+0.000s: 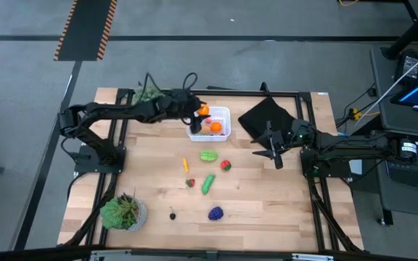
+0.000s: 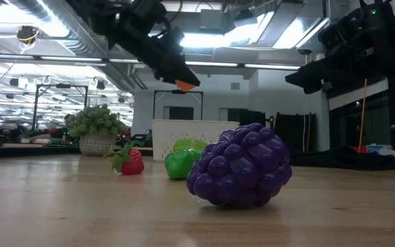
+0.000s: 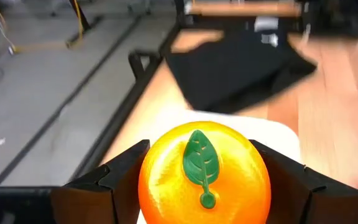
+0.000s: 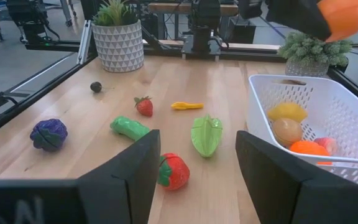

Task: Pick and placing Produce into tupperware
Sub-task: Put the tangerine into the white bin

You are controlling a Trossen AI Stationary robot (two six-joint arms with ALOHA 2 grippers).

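Orange (image 3: 204, 177) gripped in the left gripper (image 1: 198, 111) fingers, above the white tub (image 1: 221, 116).
At least four pieces lay inside; seven waited on the tabletop (image 1: 267, 210); right gripper (image 1: 276, 150) hovered part-open, empty.

Lab: ceiling ducts (image 2: 53, 27), framed workbench (image 1: 267, 203)

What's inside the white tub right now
The white tub holds a yellow piece, a tan one, an orange one and a pink one. Its near wall hides anything lower.
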